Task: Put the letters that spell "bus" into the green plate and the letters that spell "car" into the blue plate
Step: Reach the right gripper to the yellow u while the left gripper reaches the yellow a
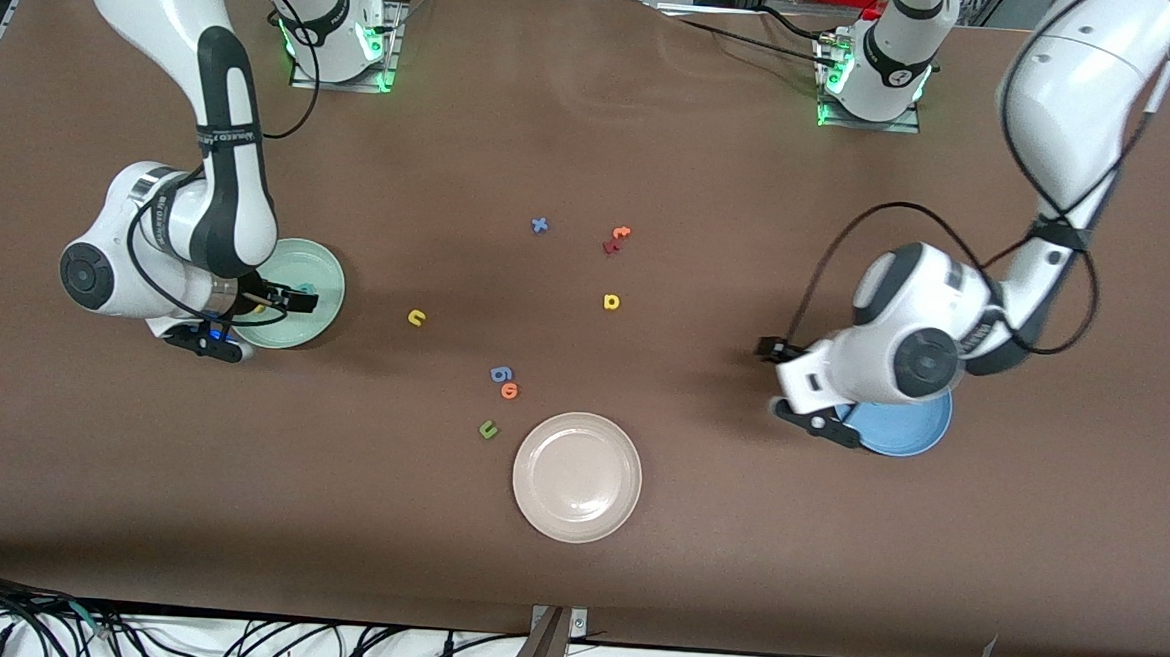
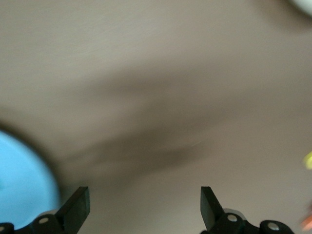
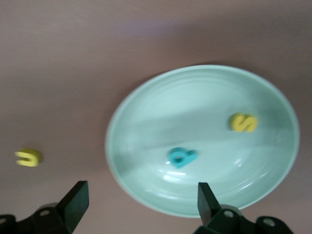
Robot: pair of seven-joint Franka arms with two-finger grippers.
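- Front view: right gripper (image 1: 281,300) over the green plate (image 1: 323,265) at the right arm's end of the table, fingers apart, nothing between them.
- Teal "b" (image 1: 305,288) lying in that plate, with a bit of yellow beside it under the gripper.
- Left gripper (image 1: 781,377) hanging just over the edge of the blue plate (image 1: 915,431) at the left arm's end, much of the plate hidden by the wrist; contents not visible.
- On the bare table between the plates: yellow "u" (image 1: 416,317), yellow "a" (image 1: 611,302), orange "t" (image 1: 620,233) touching a dark red letter (image 1: 610,246), blue "x" (image 1: 539,225).
- Nearer the camera: blue "g" (image 1: 501,373) touching orange "o" (image 1: 511,391), olive-green "u" (image 1: 488,429), then cream-white plate (image 1: 577,476).
- Left wrist view: blurred; fingers (image 2: 78,207) spread wide over bare brown table, empty, with a slice of the blue plate (image 2: 24,180) beside one of them.
- Right wrist view: fingers (image 3: 75,200) wide apart and empty above the green plate (image 3: 146,131).
- In the plate, teal "b" (image 3: 182,157) near the middle and yellow "s" (image 3: 243,122) apart from it, closer to the rim.
- Yellow "u" (image 3: 28,157) outside the plate, on the table.
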